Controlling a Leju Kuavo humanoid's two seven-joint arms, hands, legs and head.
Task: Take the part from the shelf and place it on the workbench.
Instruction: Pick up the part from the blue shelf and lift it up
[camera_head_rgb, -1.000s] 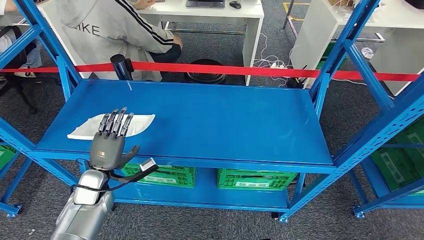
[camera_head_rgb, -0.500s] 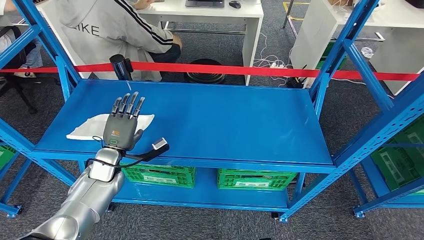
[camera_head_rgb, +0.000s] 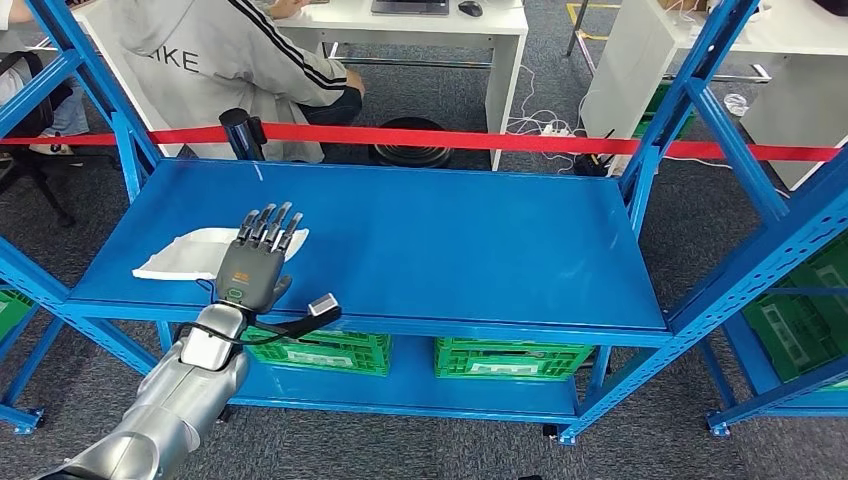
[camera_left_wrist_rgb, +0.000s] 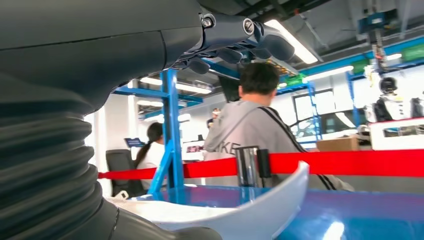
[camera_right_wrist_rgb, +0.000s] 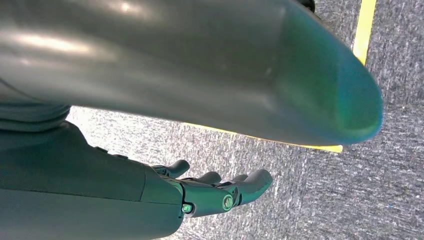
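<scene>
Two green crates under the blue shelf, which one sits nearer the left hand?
The green crate on the left, directly below the left hand and its wrist. The other green crate sits further right, under the shelf's right half, well clear of the arm.

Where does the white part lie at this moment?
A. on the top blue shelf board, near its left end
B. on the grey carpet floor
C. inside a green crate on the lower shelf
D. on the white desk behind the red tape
A: the white part lies flat on the top blue shelf board near its left end, under the fingers of the left hand.
</scene>
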